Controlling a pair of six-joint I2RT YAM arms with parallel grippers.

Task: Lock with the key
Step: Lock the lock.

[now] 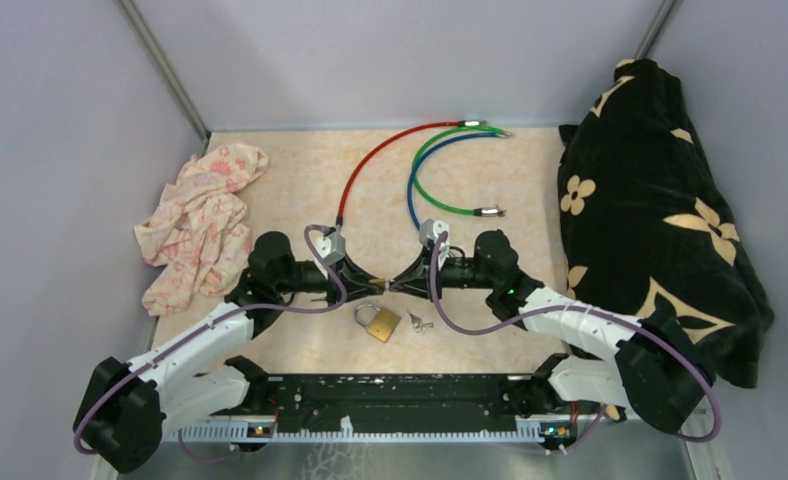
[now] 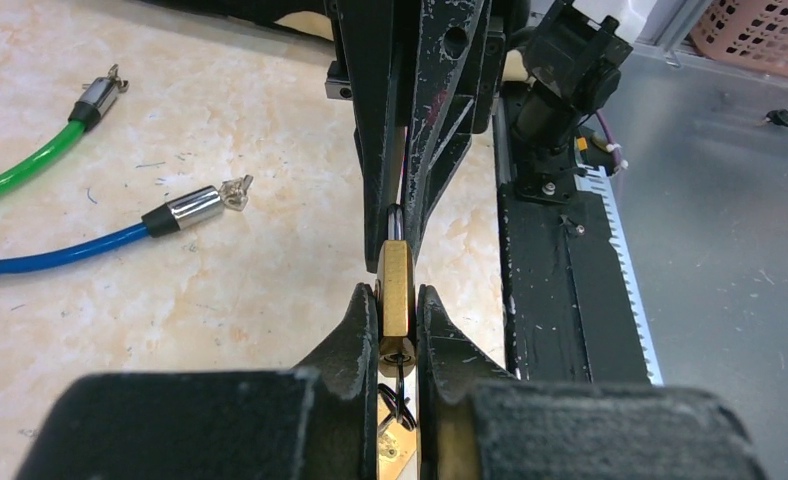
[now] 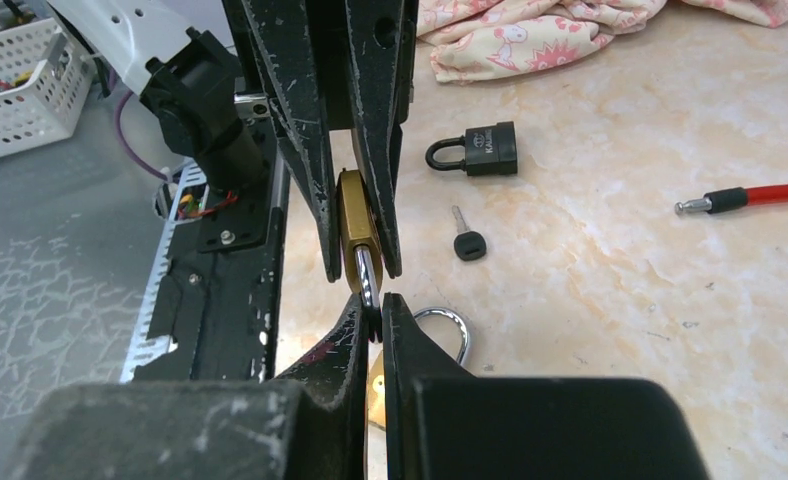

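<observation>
- My left pincer (image 2: pixel 397 297) is clamped narrow on the brass body of the padlock (image 2: pixel 396 285), which it holds edge-on and clear of the table (image 1: pixel 300 180).
- My right pincer (image 3: pixel 370 305) meets it tip to tip and is pinched tight on the padlock's steel shackle (image 3: pixel 367 275). Each pincer has one end of the same lock.
- I cannot tell whether the shackle is seated in the body.
- No key is in either pincer.
- Directly below the two tips, a second brass lock, the spare padlock (image 1: pixel 380 323), lies flat on the table.
- The keys (image 1: pixel 417 322) lie just beside the spare padlock, on its right.
- In the right wrist view, a black key (image 3: pixel 467 243) lies loose on the table beyond my left fingers. A black padlock (image 3: pixel 480 150) lies near it, farther out.
- Farther out on the table lie the red cable (image 3: pixel 770 192), the green cable (image 2: pixel 20 170) and the blue cable (image 2: pixel 60 255), each with a metal tip.
- A pink cloth (image 1: pixel 200 225) is bunched at the table's left edge.
- A dark flowered blanket (image 1: pixel 660 220) is heaped along the right edge.
</observation>
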